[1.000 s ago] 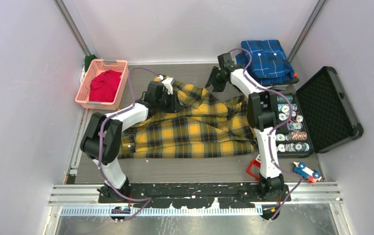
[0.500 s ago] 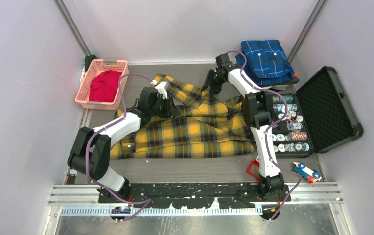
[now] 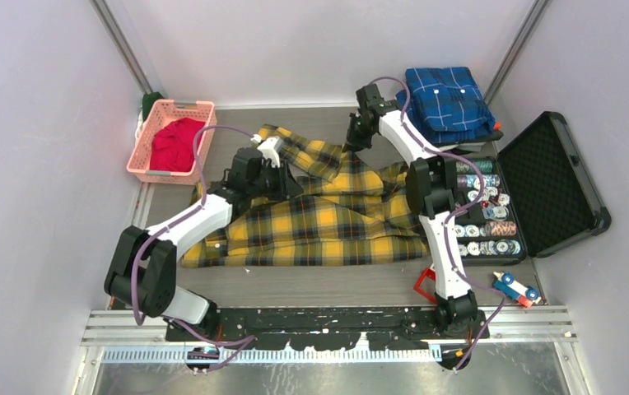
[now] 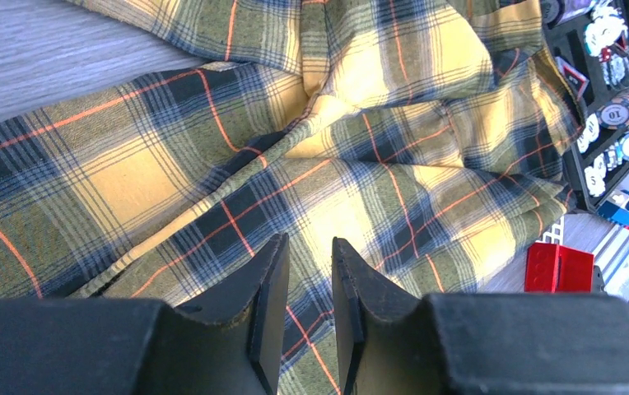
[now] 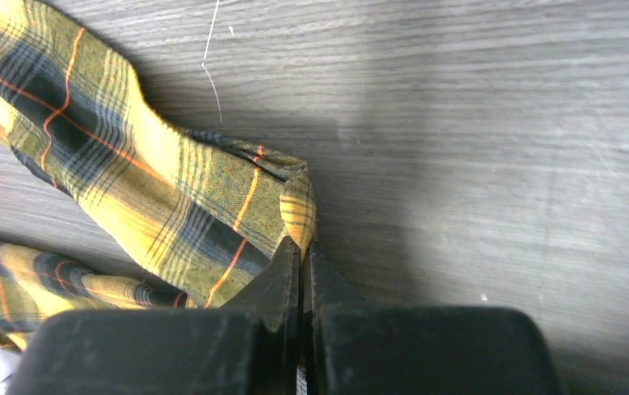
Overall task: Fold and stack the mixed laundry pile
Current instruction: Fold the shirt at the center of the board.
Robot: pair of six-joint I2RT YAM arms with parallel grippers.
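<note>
Wood-grain tabletop [image 3: 311, 284] carries yellow-and-black plaid shirt [image 3: 336, 222], spread flat, long axis left-right. Bare tabletop beyond shirt's far edge; chip case [image 3: 554, 185] crowds shirt's right edge. Red T-shirt [image 3: 175, 144] off shirt's far-left corner, in pink basket [image 3: 142, 156]. Right hand [image 5: 301, 255] clenched on fold at inner end of shirt's far sleeve. Left hand [image 4: 309, 271] narrowly parted, empty, above shirt's far-left part.

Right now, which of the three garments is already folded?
The blue plaid shirt, far right; the yellow plaid shirt lies spread out, and the red T-shirt sits bunched in the basket.
</note>
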